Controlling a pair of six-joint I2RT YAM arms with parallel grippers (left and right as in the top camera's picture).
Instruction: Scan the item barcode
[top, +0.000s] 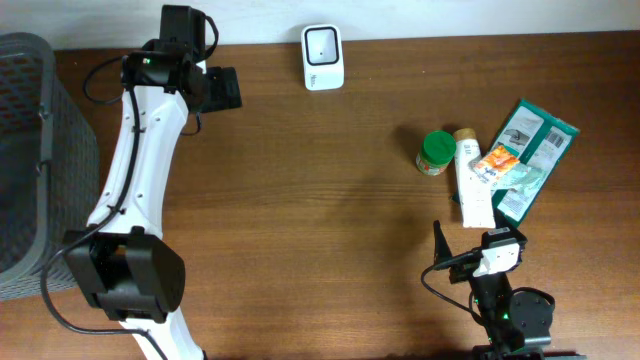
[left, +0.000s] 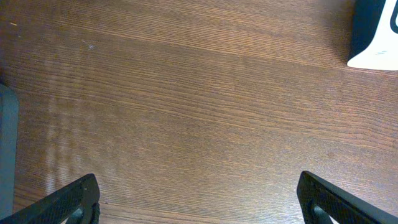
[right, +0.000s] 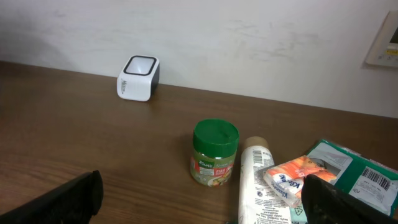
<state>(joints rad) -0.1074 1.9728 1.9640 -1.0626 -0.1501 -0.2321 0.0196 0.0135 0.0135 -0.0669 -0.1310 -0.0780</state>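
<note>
Left arm stretched over the worktop, left pincer open and empty left of the scanner, right arm folded low, right pincer open and empty, jar, tube and packets grouped right of the scanner

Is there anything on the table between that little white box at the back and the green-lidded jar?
No. Only bare wooden table separates the white box and the green-lidded jar, as the overhead and right wrist views show.
</note>
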